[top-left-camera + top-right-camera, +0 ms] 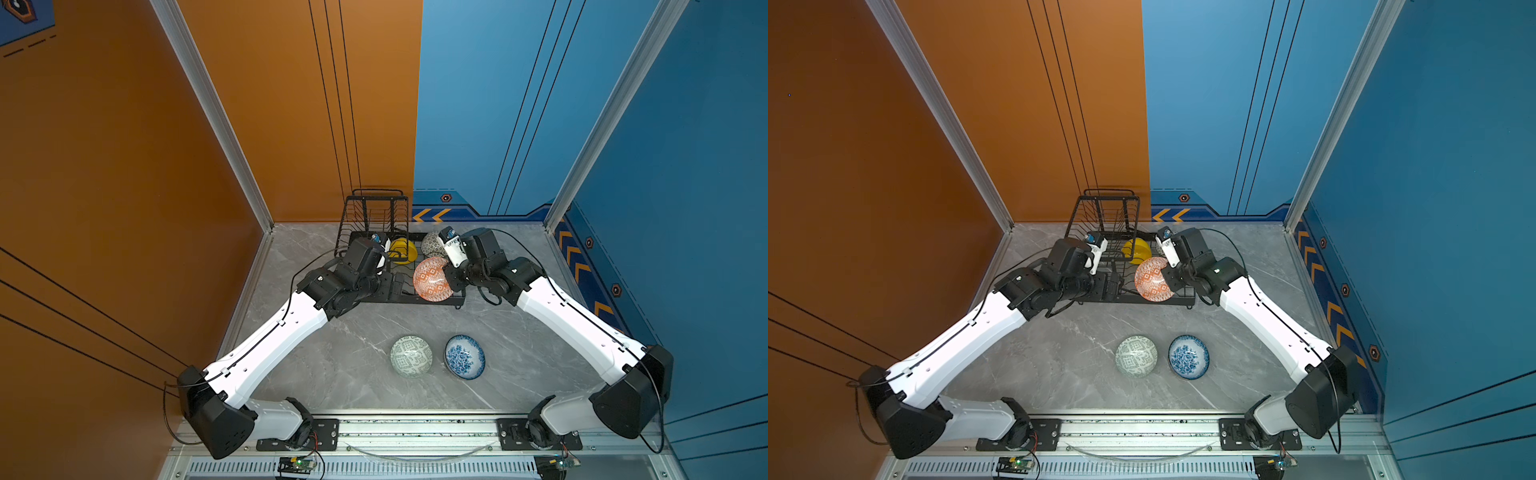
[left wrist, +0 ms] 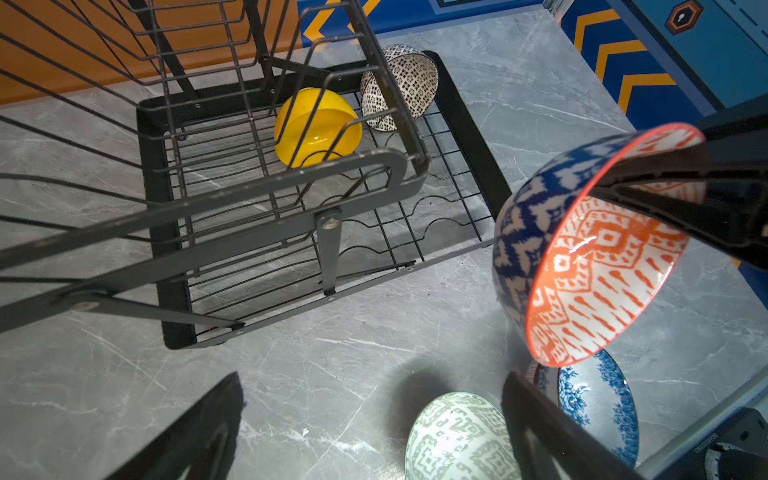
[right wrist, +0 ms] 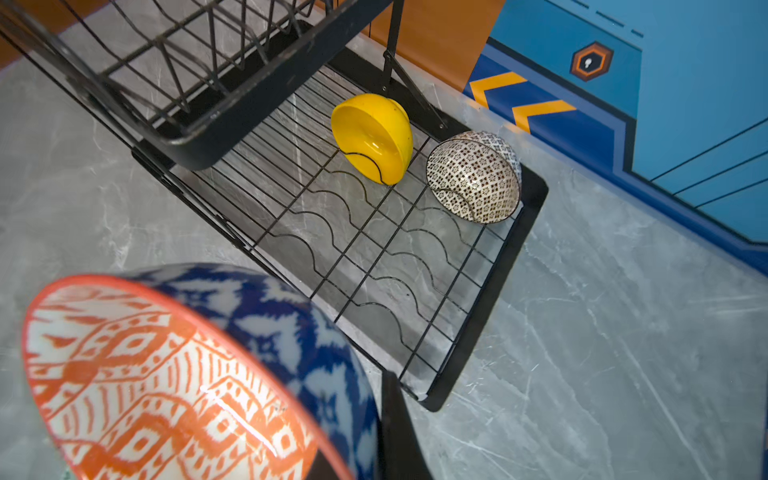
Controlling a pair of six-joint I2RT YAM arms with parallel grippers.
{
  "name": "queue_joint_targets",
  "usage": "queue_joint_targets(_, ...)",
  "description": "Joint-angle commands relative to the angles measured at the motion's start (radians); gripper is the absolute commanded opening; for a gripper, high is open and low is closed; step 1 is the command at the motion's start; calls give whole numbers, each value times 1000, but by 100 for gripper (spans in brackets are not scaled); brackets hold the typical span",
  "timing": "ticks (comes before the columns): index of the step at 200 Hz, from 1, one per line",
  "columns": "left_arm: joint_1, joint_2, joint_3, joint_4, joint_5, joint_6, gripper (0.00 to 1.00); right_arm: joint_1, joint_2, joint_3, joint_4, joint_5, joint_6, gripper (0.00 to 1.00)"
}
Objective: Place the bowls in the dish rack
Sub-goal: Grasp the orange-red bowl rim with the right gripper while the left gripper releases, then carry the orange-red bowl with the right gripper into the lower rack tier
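My right gripper (image 3: 357, 453) is shut on the rim of the orange-white bowl (image 1: 433, 278), holding it tilted over the front of the dish rack (image 1: 415, 300). In the left wrist view its black fingers (image 2: 685, 199) clamp that bowl (image 2: 602, 257). My left gripper (image 2: 374, 432) stands open and empty just left of the bowl, apart from it. The yellow bowl (image 3: 374, 137) and the dark-white bowl (image 3: 473, 176) stand on edge in the rack's low tray (image 3: 511, 266). The pale green bowl (image 1: 411, 356) and the blue-white floral bowl (image 1: 464, 357) sit on the table in front.
The rack's raised basket tier (image 1: 376, 212) stands at its far left end against the orange wall. Both forearms reach in over the table from the near corners. Grey marble table (image 1: 332, 365) lies between the rack and the two loose bowls.
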Motion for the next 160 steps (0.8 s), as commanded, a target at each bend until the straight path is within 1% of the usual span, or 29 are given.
queue_joint_targets(1,17,13,30,-42,35,27,98,-4,-31,-44,146,62,-211,0)
queue_joint_targets(45,31,15,27,-42,51,30,98,17,-64,-224,519,170,-453,0)
queue_joint_targets(57,35,18,27,-42,55,35,98,22,-68,-281,645,197,-526,0)
queue_joint_targets(78,37,23,28,-42,61,53,98,27,-59,-358,827,213,-643,0)
queue_joint_targets(109,36,29,36,-41,50,89,98,44,-16,-399,971,239,-779,0)
queue_joint_targets(143,36,29,40,-41,26,133,98,62,58,-428,1107,279,-957,0)
queue_joint_targets(160,36,29,40,-39,18,149,98,65,94,-431,1164,298,-1008,0)
